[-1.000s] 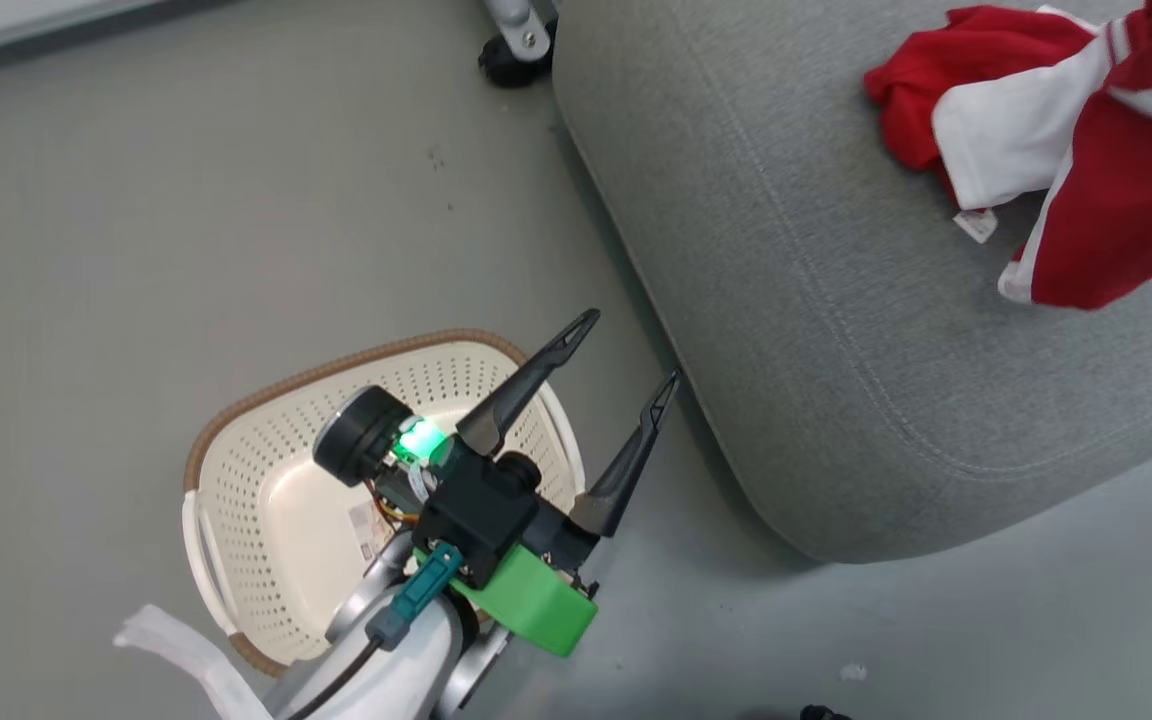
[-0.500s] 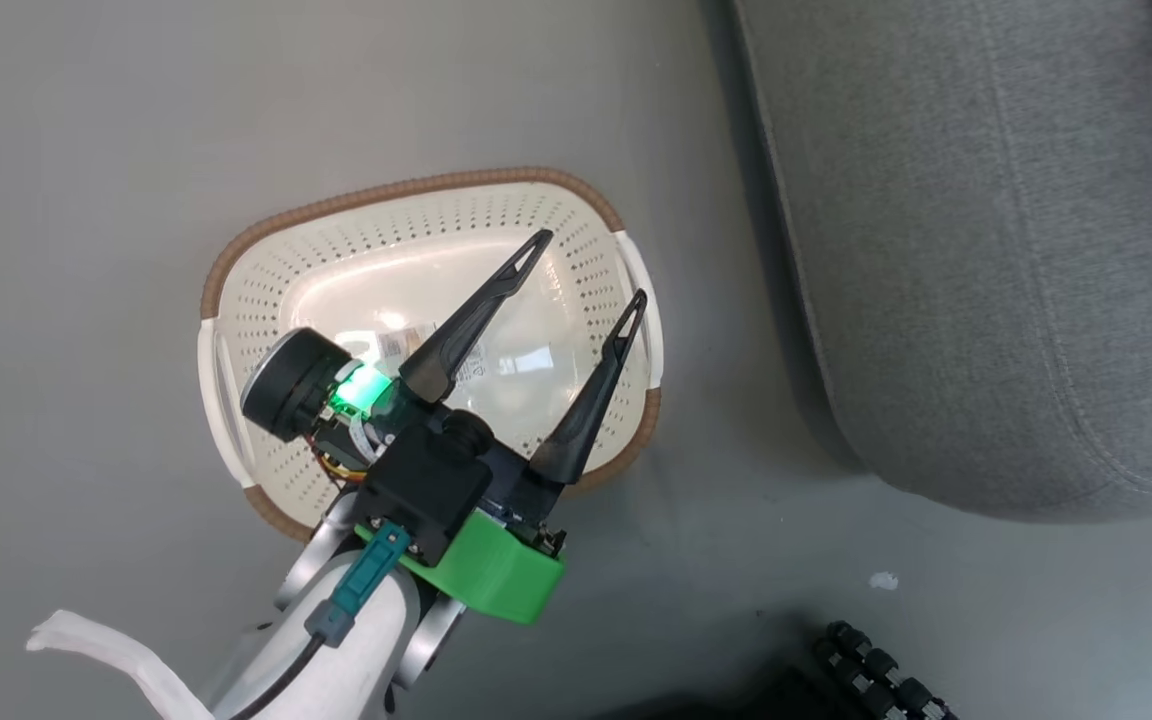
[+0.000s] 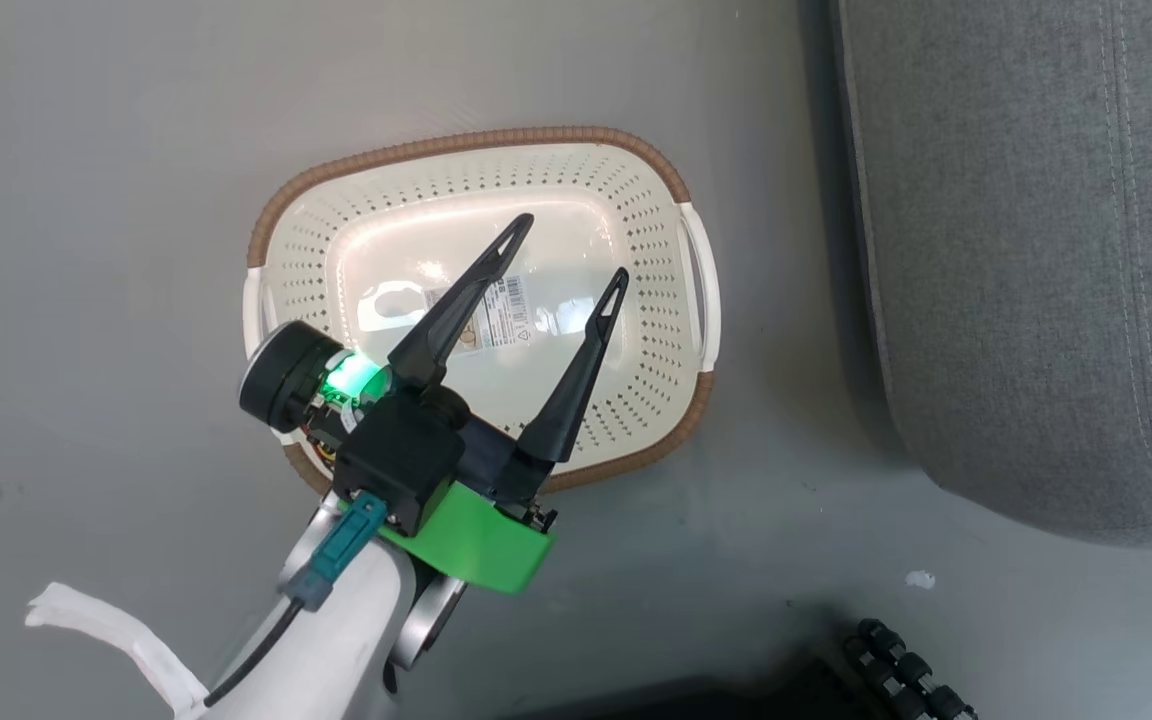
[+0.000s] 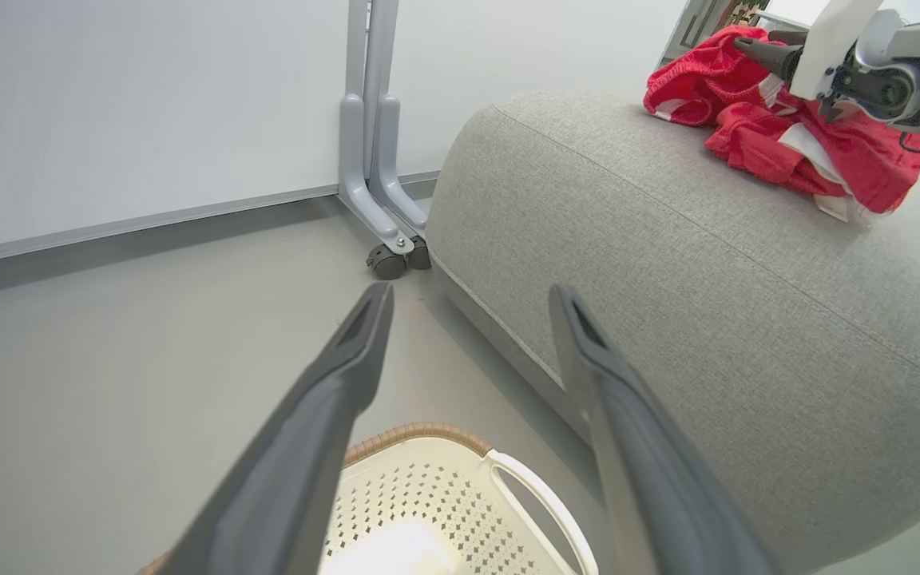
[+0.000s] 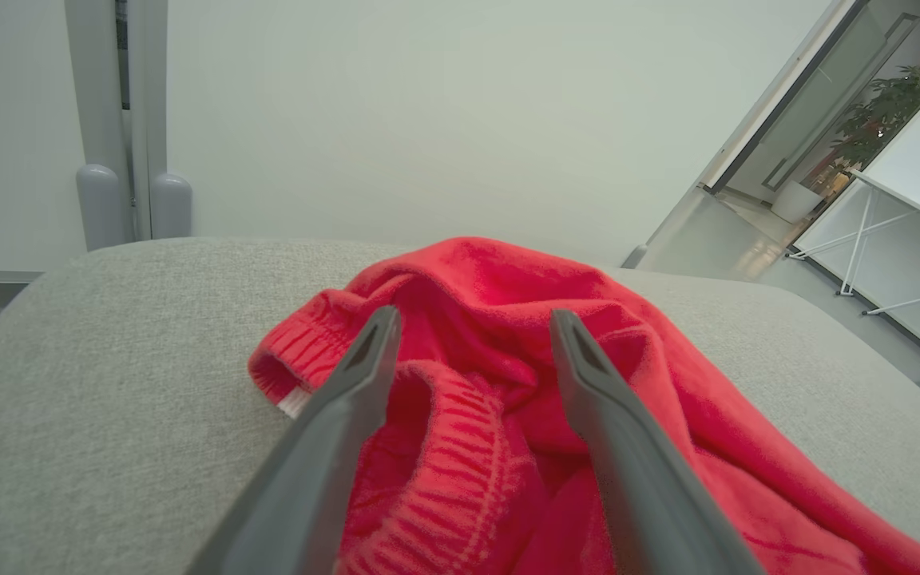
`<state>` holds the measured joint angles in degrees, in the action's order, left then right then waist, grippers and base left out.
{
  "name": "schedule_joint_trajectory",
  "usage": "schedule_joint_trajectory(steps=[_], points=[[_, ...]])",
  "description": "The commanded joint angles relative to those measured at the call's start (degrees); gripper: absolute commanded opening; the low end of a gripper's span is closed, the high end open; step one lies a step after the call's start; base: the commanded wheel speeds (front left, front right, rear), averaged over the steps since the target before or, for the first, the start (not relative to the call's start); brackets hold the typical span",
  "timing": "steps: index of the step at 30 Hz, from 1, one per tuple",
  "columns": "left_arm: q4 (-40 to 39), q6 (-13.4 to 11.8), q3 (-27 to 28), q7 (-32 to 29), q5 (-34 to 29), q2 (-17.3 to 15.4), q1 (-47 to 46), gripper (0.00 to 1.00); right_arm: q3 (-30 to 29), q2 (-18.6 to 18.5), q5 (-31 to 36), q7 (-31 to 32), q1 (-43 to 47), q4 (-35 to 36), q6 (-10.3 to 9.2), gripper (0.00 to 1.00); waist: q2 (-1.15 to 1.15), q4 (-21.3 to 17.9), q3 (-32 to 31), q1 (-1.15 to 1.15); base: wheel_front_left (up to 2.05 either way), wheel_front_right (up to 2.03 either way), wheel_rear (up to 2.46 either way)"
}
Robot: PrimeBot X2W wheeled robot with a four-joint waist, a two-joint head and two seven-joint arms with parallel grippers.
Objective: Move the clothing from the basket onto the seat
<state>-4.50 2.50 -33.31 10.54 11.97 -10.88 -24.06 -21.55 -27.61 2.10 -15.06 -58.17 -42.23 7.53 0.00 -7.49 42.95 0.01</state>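
Grey floor (image 3: 86,200), basket (image 3: 476,140), unreadable bottom sticker (image 3: 513,320)

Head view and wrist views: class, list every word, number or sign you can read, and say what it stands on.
White sticker on the floor of the basket: small print and a barcode, too small to read.
Red clothing on the seat: no readable text.

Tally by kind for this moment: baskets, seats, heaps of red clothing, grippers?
basket: 1
seat: 1
heap of red clothing: 1, garments within not countable
grippers: 2, left gripper and right gripper, both open
Total: 5
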Motion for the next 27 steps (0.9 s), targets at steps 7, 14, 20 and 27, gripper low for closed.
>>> schedule_joint_trajectory(steps=[7, 14, 20, 27], points=[[5.1, -0.7, 1.5, 2.1, 3.8, 1.3, 3.0, 1.00, -4.0, 4.7, 3.5, -0.2, 8.5, 6.6, -0.08, 1.00, 0.00, 0.0, -13.6, -0.01, 0.00, 0.00, 0.00], [11.1, -1.9, 4.9, 3.8, 9.9, 4.2, 7.5, 1.00, 1.3, 9.7, -0.2, -0.2, 19.2, 10.3, -0.08, 1.00, 0.00, 1.4, -23.4, -0.01, 0.00, 0.00, 0.00], [20.0, -3.2, 9.7, 4.7, 12.8, 6.2, 10.3, 1.00, 12.1, 11.6, -6.4, -0.2, 29.3, 9.0, -0.08, 1.00, 0.00, 2.5, -31.1, -0.01, 0.00, 0.00, 0.00], [21.4, -4.8, 15.6, 4.7, 10.6, 7.7, 16.4, 1.00, 24.0, 12.9, -14.9, -0.2, 41.6, 12.8, -0.08, 1.00, 0.00, 4.9, -40.1, -0.01, 0.00, 0.00, 0.00]])
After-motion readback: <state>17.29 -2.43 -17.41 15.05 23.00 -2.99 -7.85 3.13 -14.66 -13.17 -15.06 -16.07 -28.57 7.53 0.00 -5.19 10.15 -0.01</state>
